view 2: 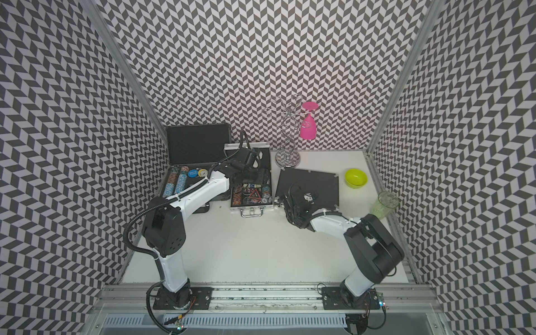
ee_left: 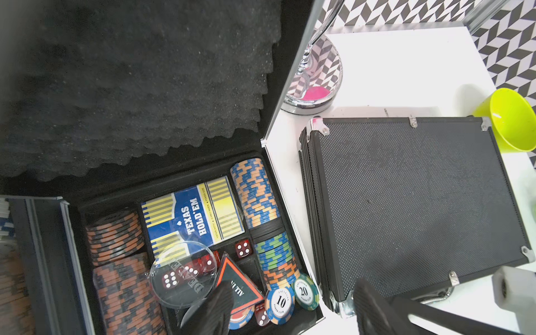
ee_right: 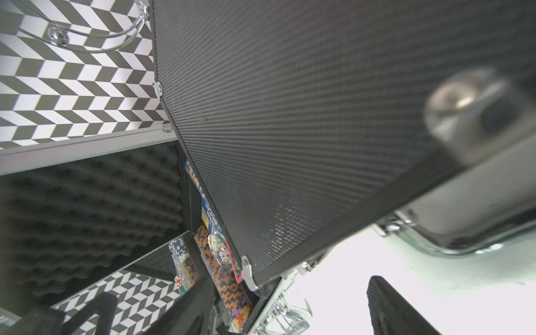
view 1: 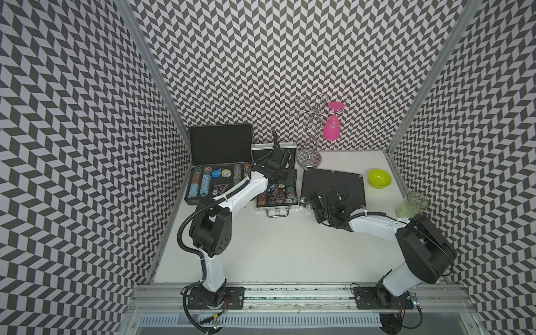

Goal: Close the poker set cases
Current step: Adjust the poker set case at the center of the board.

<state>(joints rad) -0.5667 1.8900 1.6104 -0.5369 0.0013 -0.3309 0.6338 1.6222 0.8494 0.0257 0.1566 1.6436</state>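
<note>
- Closest to the lens, an aluminium rail [view 1: 290, 291] carries both arm bases along the near edge of the white table [view 1: 275, 255].
- Left gripper [ee_left: 290, 300] hangs over the silver poker case [view 1: 275, 207]. Its two black fingers [ee_left: 216, 304] are spread wide with nothing between them.
- That silver poker case sits mid-table, open, with its silver-framed lid [view 1: 274, 148] upright and lined with dark foam.
- Inside it lie chip stacks [ee_left: 255, 191], a Texas Hold'em deck [ee_left: 194, 214], red dice [ee_left: 243, 249] and a clear dealer button [ee_left: 185, 272].
- Black poker case [view 1: 216, 178] stands open in the far left corner, just beside the silver one. Its black lid [view 1: 220, 143] is upright by the wall, and rows of chips fill the base.
- Textured black case [view 1: 333, 185] lies flat and shut just right of the silver case.
- Right gripper [view 1: 316, 207] sits at that shut case's near left corner, jaws apart, gripping nothing visible.
- Chrome glass rack [view 1: 310, 139] stands behind the cases, and a pink wine glass [view 1: 332, 127] hangs upside down from it.
- Lime bowl [view 1: 380, 177] and green tumbler [view 1: 413, 203] stand along the table's right edge.
</note>
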